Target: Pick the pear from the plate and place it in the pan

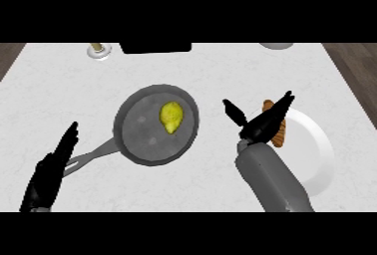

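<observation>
1. The pan (156,125) is the landmark: a dark grey round pan lying flat on the white table (66,84), with its grey handle (94,153) running out toward the lower left.
2. The pear (171,117), yellow-green, lies inside the pan, a little to the right of the pan's middle and nearer its far rim, touched by neither hand.
3. To the right of the pan sits a white plate (318,144), close to the pan but not touching it.
4. An orange-brown elongated food item (279,135) lies on the plate's left part, partly hidden behind the right hand; what it is cannot be told.
5. The right hand (259,124) hovers just right of the pan, above the plate's left edge, its fingers and thumb spread apart and straight, holding nothing.
6. The left hand (50,172) shows to the lower left of the pan, beside the end of the handle, fingers straight and pointing up, empty.
7. Beyond the pan, at the table's far edge, stand a small pale object on a round base (97,51), a black object (155,48) and a white round object (278,45) farther right.
</observation>
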You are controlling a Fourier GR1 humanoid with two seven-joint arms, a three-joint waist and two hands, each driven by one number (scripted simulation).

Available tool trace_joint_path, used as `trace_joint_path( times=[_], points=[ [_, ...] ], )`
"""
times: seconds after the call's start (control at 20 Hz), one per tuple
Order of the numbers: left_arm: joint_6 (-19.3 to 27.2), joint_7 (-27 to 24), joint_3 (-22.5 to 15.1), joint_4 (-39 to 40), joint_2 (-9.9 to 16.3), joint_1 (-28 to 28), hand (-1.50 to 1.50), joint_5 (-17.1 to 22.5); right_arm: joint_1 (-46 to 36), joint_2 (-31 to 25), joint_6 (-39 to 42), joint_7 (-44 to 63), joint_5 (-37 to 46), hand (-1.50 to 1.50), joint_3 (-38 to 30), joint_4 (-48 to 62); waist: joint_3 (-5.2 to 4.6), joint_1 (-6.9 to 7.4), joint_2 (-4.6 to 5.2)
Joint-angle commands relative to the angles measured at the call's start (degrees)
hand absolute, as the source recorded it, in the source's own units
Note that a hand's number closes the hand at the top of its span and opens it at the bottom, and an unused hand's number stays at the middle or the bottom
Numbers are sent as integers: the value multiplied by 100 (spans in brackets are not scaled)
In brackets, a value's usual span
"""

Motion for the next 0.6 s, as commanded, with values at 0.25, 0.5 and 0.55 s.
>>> trace_joint_path(
  times=[0.25, 0.5, 0.55],
  points=[
    [103, -74, -8, -211, -56, 302, 0, -67, 2515, 14, -350, -242, 660, -150, 640, -2065, -8, -209, -11],
    [-68, -41, 261, -179, 131, 230, 0, 155, 4131, 14, -206, -507, 1065, -150, 1147, -3604, -11, -153, 57],
    [40, 61, 123, -309, -9, 260, 0, 69, 4538, 14, -126, -593, 1153, -150, 1191, -3961, -6, -162, 58]
  ],
)
